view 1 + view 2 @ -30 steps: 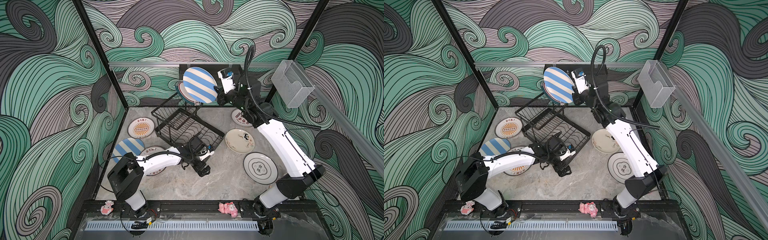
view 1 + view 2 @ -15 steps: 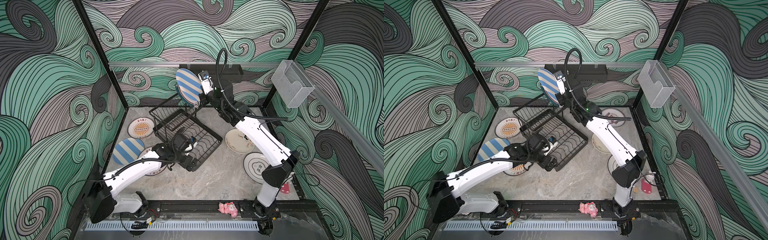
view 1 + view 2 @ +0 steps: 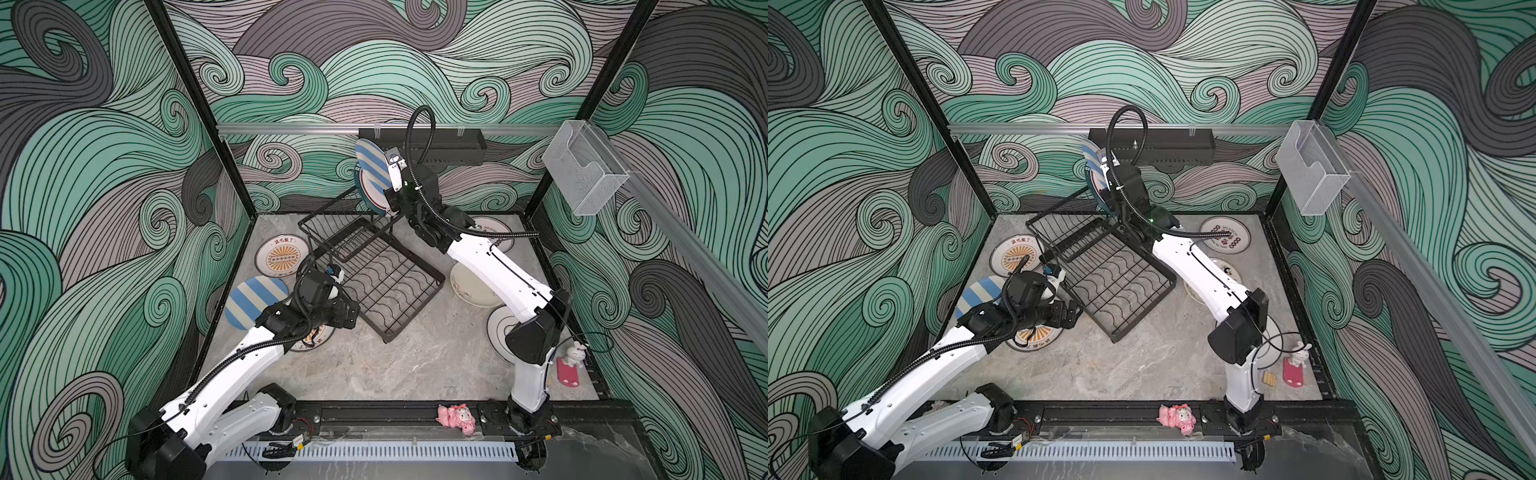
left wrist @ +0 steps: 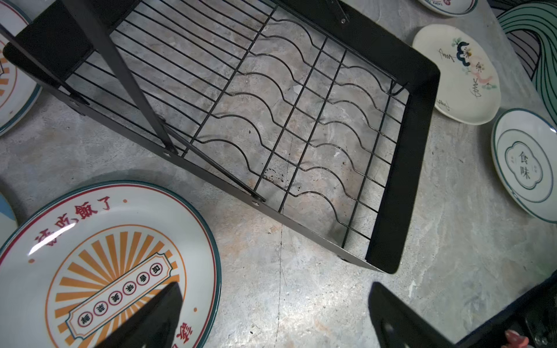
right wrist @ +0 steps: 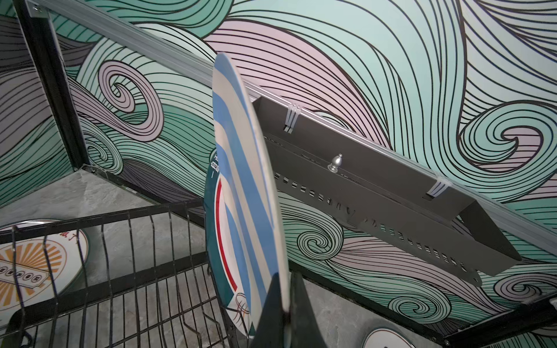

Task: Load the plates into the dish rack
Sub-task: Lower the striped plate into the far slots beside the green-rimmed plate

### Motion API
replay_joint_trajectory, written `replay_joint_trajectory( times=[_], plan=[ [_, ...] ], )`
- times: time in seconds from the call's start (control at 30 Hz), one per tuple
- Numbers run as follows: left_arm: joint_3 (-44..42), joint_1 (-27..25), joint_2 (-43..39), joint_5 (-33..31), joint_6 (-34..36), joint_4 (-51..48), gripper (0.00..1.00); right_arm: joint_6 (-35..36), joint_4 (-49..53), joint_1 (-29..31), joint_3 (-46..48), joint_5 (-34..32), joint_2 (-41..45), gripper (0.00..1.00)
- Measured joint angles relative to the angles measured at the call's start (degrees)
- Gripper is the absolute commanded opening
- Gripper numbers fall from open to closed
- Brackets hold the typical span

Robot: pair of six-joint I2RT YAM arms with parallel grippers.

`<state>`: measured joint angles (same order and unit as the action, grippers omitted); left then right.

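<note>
My right gripper (image 5: 286, 277) is shut on the rim of a blue-and-cream striped plate (image 3: 371, 164) (image 5: 241, 180). It holds the plate on edge over the raised basket of the dish rack (image 3: 374, 274) (image 4: 401, 168), beside a green-rimmed plate (image 3: 369, 197) standing there. My left gripper (image 4: 275, 286) (image 3: 353, 316) hangs open and empty by the rack's near corner, next to an orange sunburst plate (image 4: 105, 271). Flat on the table lie another striped plate (image 3: 253, 301), a second sunburst plate (image 3: 282, 257), a doodled cream plate (image 4: 458, 75), a flower-outline plate (image 4: 527, 162) and a red-lettered plate (image 3: 1225, 235).
A black perforated tray (image 3: 449, 145) hangs on the back wall just behind the held plate. A grey mesh box (image 3: 582, 174) is fixed to the right rail. A pink toy (image 3: 455, 415) and a rabbit figure (image 3: 575, 355) sit near the front right.
The right arm has swung the striped plate left and turned it edge-on over the raised basket. The left gripper has drawn back left from the rack's front toward the sunburst plate.
</note>
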<state>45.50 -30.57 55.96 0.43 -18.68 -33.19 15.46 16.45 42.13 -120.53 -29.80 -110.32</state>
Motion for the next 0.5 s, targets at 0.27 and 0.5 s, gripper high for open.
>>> replay_joint_trajectory(
  times=[0.27,0.5],
  plan=[
    [-3.5,1.1,-0.7,0.1,-4.0,2.4,0.98,-0.3,0.3,-0.5,0.0,0.5,-0.3,0.00],
    [-3.8,1.9,-1.3,-0.9,-5.5,2.4,0.99,-2.3,0.5,-1.5,0.4,2.9,-0.3,0.00]
  ],
)
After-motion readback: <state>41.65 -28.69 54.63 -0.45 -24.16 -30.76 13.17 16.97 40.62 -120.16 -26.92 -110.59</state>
